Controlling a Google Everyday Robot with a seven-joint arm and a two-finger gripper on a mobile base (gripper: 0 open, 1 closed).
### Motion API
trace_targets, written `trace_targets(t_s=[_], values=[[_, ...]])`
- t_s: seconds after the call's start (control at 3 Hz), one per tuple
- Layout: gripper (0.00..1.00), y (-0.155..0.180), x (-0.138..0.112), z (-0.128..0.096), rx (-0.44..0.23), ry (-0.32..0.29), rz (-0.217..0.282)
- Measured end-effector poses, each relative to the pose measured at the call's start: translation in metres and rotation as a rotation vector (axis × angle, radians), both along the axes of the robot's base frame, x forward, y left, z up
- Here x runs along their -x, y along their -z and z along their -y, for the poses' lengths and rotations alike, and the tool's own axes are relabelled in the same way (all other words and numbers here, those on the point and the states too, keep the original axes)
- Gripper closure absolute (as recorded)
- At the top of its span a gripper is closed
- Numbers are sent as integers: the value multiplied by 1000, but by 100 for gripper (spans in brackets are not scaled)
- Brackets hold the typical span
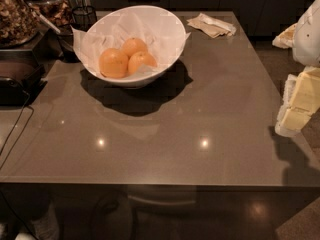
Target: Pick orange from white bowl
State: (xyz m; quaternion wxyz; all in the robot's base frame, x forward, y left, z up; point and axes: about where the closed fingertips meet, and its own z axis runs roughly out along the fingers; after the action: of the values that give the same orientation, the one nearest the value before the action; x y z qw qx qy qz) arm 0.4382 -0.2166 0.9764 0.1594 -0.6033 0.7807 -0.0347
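The white bowl [165, 44] stands at the back left of the brown glossy table [200, 114] and is lined with crinkled white paper. Three oranges lie in it: one at the front left [113, 63], one at the front right [141, 61] and one behind them [134, 46]. My gripper [299, 104], white with pale yellow parts, hangs at the right edge of the view, above the table's right side. It is far to the right of the bowl and holds nothing that I can see.
Folded paper napkins [212, 25] lie at the back of the table. Jars of snacks [17, 14], a black wire holder [82, 16] and a dark tray [17, 79] with a cable [15, 129] crowd the left side beside the bowl. The table's front edge [150, 185] is near.
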Motion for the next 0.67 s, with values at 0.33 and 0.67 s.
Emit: trace_targets(t_s=[0.33,0.67], values=[[0,0,0,0,0,0,0],[0,0,-9,-9,-6,61,-22]])
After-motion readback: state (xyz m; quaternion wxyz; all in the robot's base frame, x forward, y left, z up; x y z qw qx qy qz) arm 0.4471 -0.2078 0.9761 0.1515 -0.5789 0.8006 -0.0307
